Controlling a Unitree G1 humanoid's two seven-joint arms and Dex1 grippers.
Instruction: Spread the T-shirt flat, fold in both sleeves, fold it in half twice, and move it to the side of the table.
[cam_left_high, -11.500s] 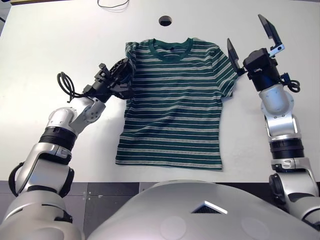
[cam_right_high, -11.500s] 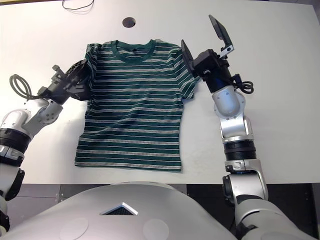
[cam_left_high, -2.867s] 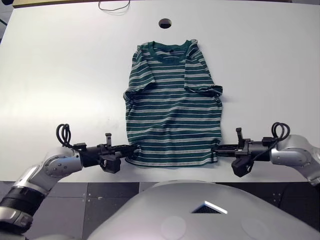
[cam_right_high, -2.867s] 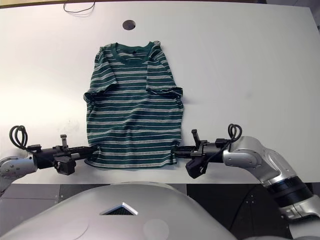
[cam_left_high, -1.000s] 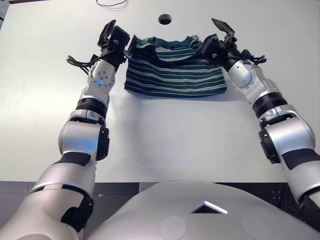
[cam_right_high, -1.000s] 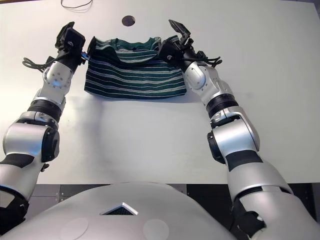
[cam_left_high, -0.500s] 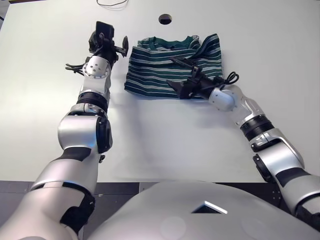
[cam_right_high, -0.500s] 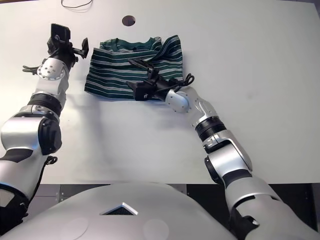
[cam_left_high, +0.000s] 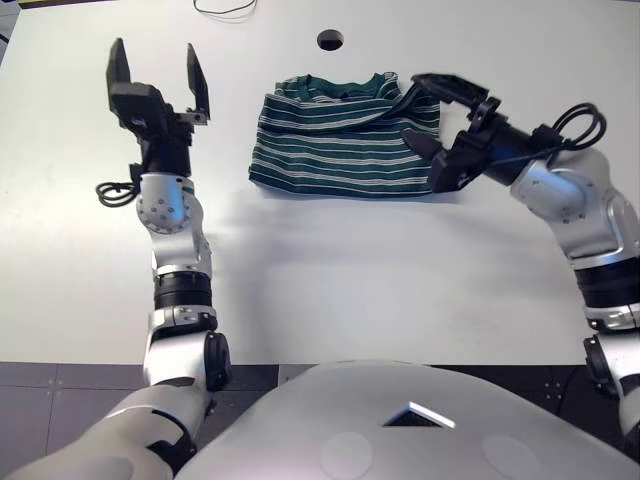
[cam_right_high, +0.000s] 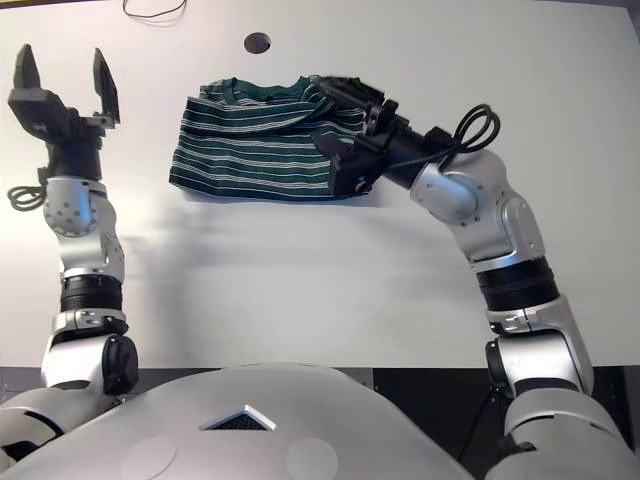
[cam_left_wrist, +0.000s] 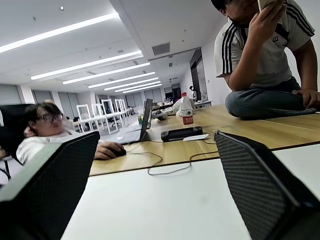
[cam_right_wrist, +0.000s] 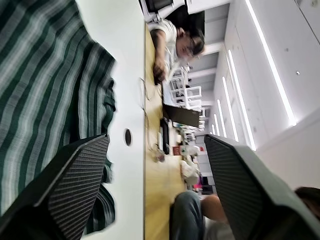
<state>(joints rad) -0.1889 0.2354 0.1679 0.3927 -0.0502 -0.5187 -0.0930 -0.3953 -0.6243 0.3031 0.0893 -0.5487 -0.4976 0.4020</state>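
Observation:
The green striped T-shirt (cam_left_high: 335, 140) lies folded into a wide band at the far middle of the white table (cam_left_high: 350, 270); its right end is rumpled and partly raised. My right gripper (cam_left_high: 412, 107) is open at that right end, one finger above the cloth and one at its near edge, holding nothing. The right wrist view shows the striped T-shirt (cam_right_wrist: 45, 75) beneath the spread fingers (cam_right_wrist: 75, 185). My left gripper (cam_left_high: 155, 50) is held up, open and empty, well to the left of the shirt. Its fingers (cam_left_wrist: 260, 185) frame bare tabletop and the room beyond.
A round hole (cam_left_high: 329, 40) sits in the table just beyond the collar, and a thin cable (cam_left_high: 225, 8) lies at the far edge. Bare tabletop stretches in front of the shirt and to both sides.
My left gripper has risen and drawn back left, away from the shirt. My right arm has swung out to the right; its gripper went from the shirt's front edge to its right end.

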